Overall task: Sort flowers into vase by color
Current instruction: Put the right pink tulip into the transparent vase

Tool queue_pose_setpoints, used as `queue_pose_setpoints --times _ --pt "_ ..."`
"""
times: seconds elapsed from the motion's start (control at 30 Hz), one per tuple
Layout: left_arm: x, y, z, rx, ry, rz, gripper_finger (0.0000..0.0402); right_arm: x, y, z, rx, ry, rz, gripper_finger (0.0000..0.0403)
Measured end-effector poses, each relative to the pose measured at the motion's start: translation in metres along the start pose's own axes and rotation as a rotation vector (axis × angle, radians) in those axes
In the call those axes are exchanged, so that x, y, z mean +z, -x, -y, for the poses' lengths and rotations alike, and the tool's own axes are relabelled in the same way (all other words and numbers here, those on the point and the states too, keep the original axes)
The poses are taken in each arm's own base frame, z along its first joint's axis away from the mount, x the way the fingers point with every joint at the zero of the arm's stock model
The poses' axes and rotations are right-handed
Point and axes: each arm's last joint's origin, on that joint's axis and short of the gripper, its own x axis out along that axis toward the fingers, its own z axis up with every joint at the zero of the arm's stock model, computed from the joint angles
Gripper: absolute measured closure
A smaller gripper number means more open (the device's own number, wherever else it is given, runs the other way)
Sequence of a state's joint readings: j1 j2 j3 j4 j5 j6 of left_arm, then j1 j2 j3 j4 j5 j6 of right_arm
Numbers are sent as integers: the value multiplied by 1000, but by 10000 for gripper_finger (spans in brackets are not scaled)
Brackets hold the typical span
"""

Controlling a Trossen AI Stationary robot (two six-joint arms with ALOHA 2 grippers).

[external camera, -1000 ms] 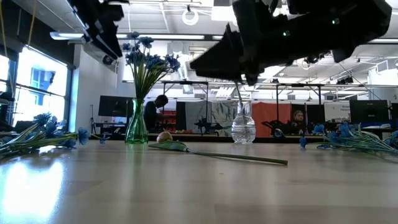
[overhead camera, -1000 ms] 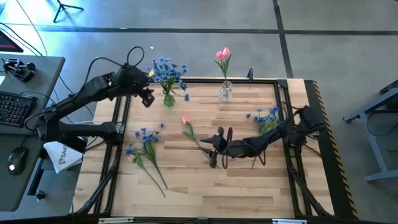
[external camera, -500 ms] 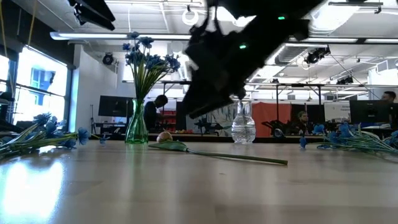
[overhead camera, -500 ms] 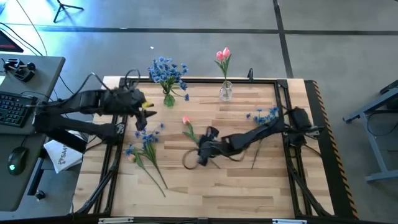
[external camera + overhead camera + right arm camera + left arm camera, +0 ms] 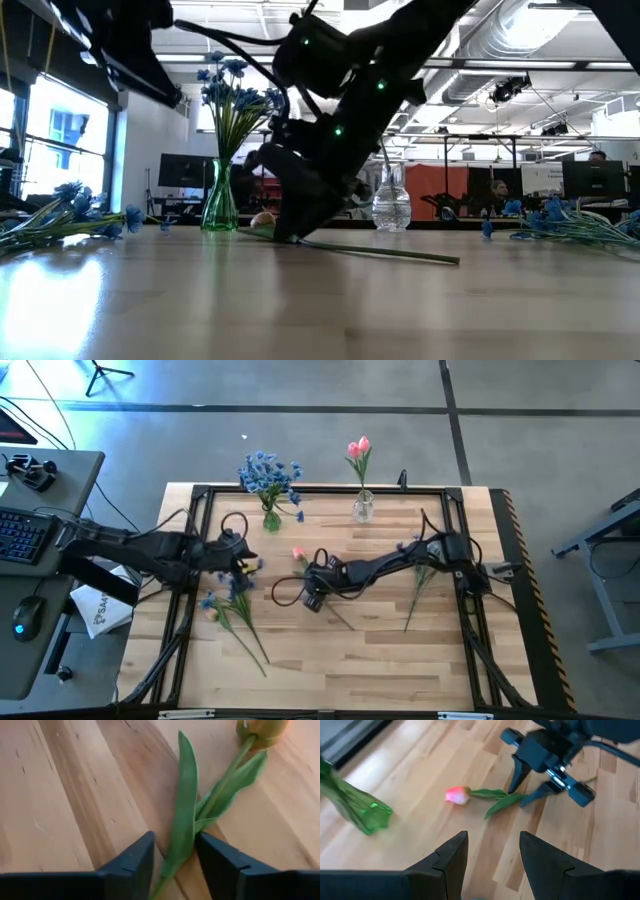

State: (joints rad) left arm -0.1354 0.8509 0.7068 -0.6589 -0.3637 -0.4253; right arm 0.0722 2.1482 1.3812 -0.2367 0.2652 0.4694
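Observation:
A pink tulip [image 5: 298, 554] lies flat on the table's middle, its bud [image 5: 457, 795] toward the far left and its stem [image 5: 400, 255] running toward the near right. My right gripper [image 5: 175, 865] is open and down at the table, its fingers standing on either side of the tulip's leaf [image 5: 185, 810] and stem just behind the bud. My left gripper [image 5: 492, 865] is open and hovers over the left blue bunch [image 5: 230, 598], which lies on the wood. Another blue bunch [image 5: 427, 548] lies at the right.
A green vase [image 5: 271, 518] with blue flowers and a clear vase [image 5: 362, 508] with two pink tulips stand at the far edge. The black frame rail [image 5: 320, 489] borders the table. Bare wood [image 5: 340, 660] lies toward the near edge.
My right gripper has swung toward the table's left and dropped to the table, ending with its fingers astride the tulip's stem. My left gripper has drawn back from the green vase at the far edge and come down over the left blue bunch. The flowers have stayed put.

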Motion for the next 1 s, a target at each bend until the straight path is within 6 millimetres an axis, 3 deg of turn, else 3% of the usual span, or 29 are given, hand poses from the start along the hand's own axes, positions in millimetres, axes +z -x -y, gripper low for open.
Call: queue_pose_setpoints --times 0.2,0.33,0.47,0.57,0.73,0.9,1.0 --pt "-21 -17 6 -37 22 12 234 -8 -6 11 9 49 -34 381" --pt "-32 -25 10 -68 16 31 234 -21 -4 17 13 28 27 390" --pt "-40 -28 12 -57 22 41 234 -48 10 23 110 -17 184 398" --pt "-44 -31 13 -49 13 64 234 -64 32 31 161 -41 268 398" --pt "-43 -34 15 -45 -4 154 234 -68 90 44 114 -84 544 399" --pt "-41 -38 18 -76 -23 295 234 -81 148 61 153 34 877 400" --pt "-42 -41 20 -106 -18 377 234 -103 165 84 271 113 1066 400"
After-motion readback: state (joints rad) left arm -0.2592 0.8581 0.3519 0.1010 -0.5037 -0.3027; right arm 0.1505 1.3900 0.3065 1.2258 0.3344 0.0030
